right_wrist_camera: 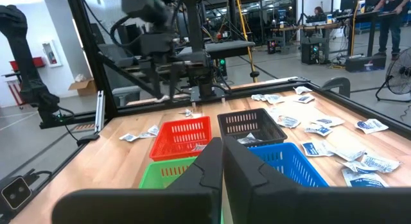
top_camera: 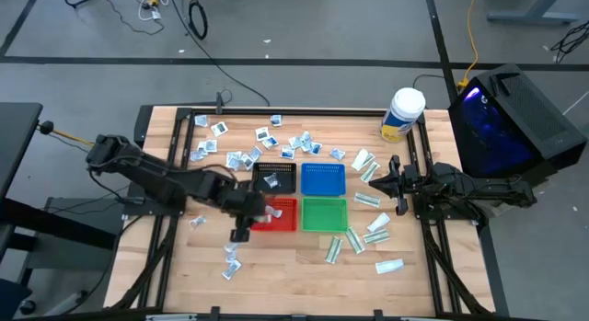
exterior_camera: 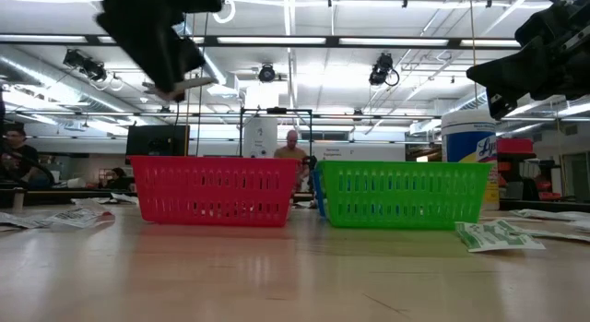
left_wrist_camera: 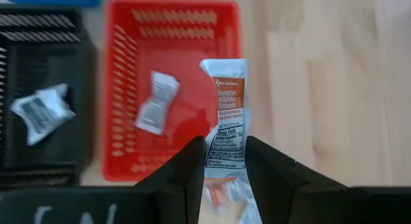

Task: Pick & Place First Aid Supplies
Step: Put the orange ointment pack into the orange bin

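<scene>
A white-and-orange ointment packet (left_wrist_camera: 226,115) is pinched between the left gripper's (left_wrist_camera: 226,161) 2 fingers, its free end sticking out past their tips above the red tray (left_wrist_camera: 168,89). The right gripper (right_wrist_camera: 222,158), fingers pressed together, waits beside the trays.

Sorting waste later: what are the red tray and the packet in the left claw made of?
Red tray: looks like rigid moulded plastic, with slotted mesh walls and a slight sheen. Packet held in the left claw: probably laminated foil or paper, white with orange print and crimped ends.
</scene>
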### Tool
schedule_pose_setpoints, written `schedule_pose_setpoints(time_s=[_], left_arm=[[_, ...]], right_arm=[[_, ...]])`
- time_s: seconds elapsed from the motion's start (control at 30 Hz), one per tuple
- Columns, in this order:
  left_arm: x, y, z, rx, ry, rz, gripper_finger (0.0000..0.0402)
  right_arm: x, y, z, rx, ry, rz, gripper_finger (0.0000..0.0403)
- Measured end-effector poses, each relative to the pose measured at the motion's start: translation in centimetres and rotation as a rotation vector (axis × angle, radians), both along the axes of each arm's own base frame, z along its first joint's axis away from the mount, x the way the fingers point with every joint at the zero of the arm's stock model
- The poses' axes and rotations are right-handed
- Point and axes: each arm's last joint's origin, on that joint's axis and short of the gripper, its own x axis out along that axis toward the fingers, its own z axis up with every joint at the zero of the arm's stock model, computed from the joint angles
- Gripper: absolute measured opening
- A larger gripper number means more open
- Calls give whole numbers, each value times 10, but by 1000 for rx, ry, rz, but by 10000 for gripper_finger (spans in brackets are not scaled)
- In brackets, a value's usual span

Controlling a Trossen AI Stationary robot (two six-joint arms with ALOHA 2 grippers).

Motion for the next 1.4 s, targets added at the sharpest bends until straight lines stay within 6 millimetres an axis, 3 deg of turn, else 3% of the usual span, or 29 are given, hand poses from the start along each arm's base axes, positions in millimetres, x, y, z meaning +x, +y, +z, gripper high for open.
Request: schedule_pose_setpoints(time_s=[0.23,0.53,1.4], left_arm=[[12,24,4,-19,-79,101,117],[17,35,2,-18,-84,140,117],[49,30,-69,20,117,135,117]], right_arm=[[0,0,0,0,0,0,18],[0,0,0,0,0,0,18],[0,0,0,0,0,0,18]])
